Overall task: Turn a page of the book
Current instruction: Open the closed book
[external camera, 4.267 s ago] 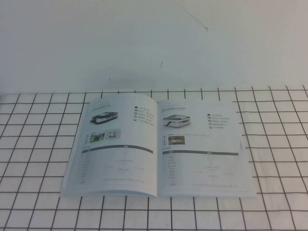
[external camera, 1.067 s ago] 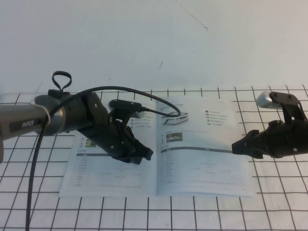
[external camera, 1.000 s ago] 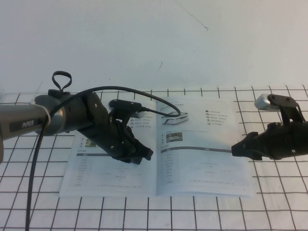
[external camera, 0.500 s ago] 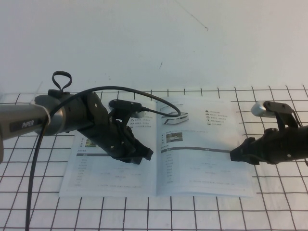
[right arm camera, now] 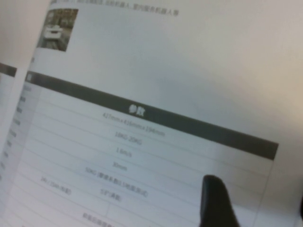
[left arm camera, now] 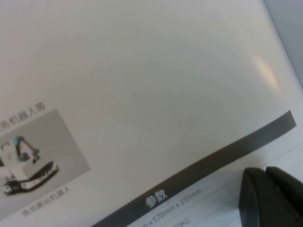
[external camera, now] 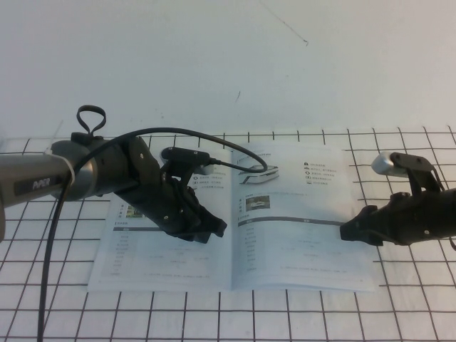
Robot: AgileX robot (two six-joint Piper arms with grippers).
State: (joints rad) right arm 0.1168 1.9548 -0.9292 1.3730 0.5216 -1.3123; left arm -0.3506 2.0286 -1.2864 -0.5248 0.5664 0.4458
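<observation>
our right gripper [external camera: 345,233] has crept lower onto the page [external camera: 303,228] edge, fingers parted; our left gripper [external camera: 217,227], closed, pins the opposite leaf. beyond, the book [external camera: 171,267] lies open, lift next.

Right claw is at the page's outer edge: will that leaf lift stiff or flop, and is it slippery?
Probably floppy: the page is one thin leaf lying flat. Its glossy sheen suggests the right claw may slip. The left claw, on the book, should limit sliding.
</observation>
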